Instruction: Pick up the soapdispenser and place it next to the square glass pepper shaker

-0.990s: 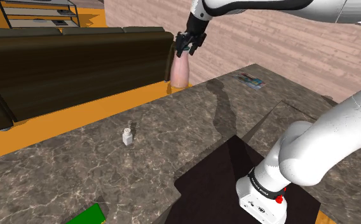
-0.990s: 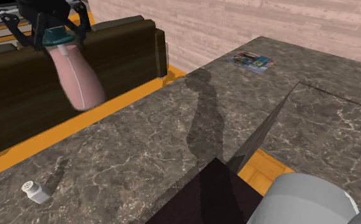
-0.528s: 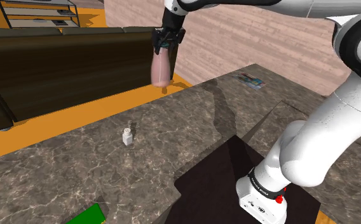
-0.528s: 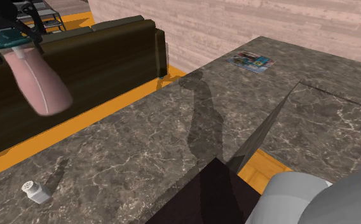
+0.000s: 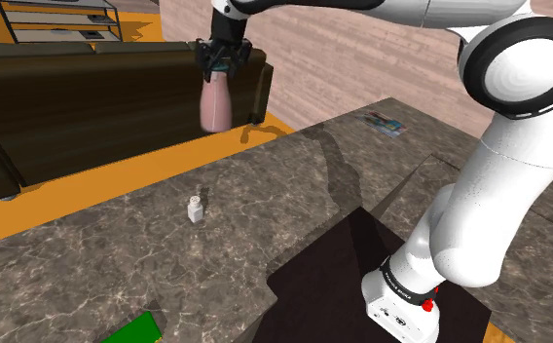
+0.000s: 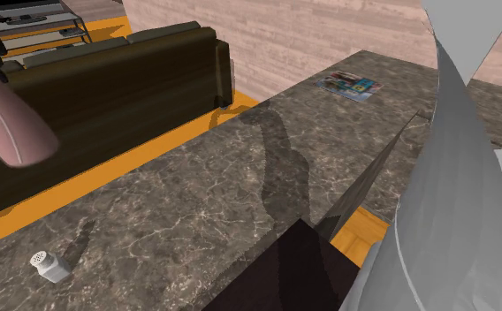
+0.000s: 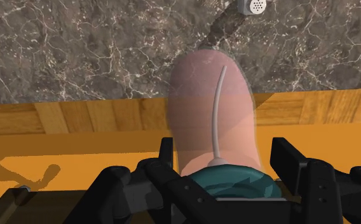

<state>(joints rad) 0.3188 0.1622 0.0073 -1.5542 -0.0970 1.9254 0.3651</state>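
At the shoulder view's left a dark sofa (image 5: 90, 107) stands on an orange floor (image 5: 99, 195). In front of it, on the marbled bench (image 5: 119, 253), the small white pepper shaker (image 5: 197, 208) stands upright and alone. A little further right and well above it, the pink soap dispenser (image 5: 214, 105) hangs in the air. It seems to be out past the bench's far edge, over the floor strip before the sofa. The jaws are closed on its teal pump top, and the long body dangles below. Far to the right a magazine (image 5: 387, 124) lies flat, out of the way. Gripped only at the top, the bottle may swing or slip. Brought low too soon, its base could strike the bench edge. Set down tilted or too close, it could topple or knock over the light shaker.
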